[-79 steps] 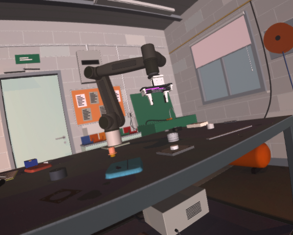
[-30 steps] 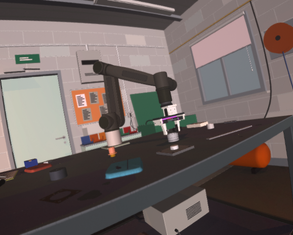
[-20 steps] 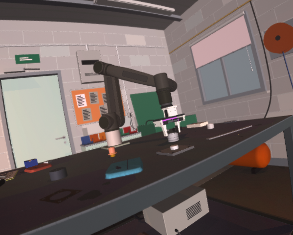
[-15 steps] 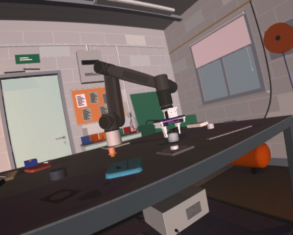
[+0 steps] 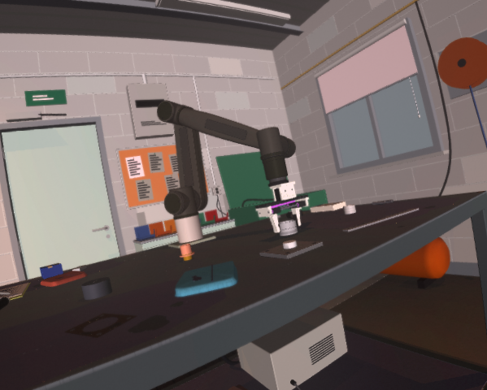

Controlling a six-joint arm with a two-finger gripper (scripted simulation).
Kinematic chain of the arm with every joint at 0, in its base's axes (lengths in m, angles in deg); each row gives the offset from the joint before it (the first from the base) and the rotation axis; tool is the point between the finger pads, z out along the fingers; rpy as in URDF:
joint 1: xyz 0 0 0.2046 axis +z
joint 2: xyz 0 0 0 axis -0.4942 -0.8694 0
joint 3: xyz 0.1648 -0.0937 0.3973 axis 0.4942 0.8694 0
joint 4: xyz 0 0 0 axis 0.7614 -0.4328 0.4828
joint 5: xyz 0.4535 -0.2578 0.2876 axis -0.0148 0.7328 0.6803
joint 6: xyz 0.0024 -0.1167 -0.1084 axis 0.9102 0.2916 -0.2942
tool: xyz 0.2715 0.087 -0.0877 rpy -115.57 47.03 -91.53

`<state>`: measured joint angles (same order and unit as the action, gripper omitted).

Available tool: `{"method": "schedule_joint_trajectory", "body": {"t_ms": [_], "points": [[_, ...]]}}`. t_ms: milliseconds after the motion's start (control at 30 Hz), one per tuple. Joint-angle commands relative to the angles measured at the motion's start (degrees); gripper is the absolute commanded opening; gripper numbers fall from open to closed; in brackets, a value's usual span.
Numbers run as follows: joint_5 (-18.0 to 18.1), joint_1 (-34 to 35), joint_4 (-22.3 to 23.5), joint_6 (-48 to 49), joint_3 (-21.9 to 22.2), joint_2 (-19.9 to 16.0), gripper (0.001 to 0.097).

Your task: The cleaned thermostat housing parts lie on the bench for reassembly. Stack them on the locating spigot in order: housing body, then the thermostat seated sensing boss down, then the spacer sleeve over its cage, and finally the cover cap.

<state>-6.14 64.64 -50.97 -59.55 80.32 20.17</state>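
Observation:
The grey housing body (image 5: 288, 227) stands on the bench just behind the base plate (image 5: 291, 249), and my gripper (image 5: 286, 221) is down around it, open and holding nothing. The short white locating spigot (image 5: 290, 244) rises from the plate's middle, bare. The copper-coloured thermostat (image 5: 186, 251) stands near the arm's base. A dark round part (image 5: 96, 288) sits far left on the bench. A small pale ring-shaped part (image 5: 350, 208) lies toward the bench's far end.
A blue tray-like pad (image 5: 207, 278) lies in front of the thermostat. A red and blue item (image 5: 60, 274) sits at the left, a pale block (image 5: 327, 206) and a long metal rule (image 5: 380, 220) toward the right. The bench edge runs diagonally close to the plate.

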Motion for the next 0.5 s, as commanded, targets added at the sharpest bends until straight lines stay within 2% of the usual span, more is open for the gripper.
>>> {"method": "schedule_joint_trajectory", "body": {"t_ms": [0, 333, 467], "points": [[0.00, 0.00, -0.04, 0.00, -0.09, 0.06, 0.0838], [-0.01, 0.00, -0.04, 0.00, -0.08, 0.05, 0.0833], [-0.01, 0.00, -0.04, 0.00, -0.08, 0.04, 0.0753]]}}
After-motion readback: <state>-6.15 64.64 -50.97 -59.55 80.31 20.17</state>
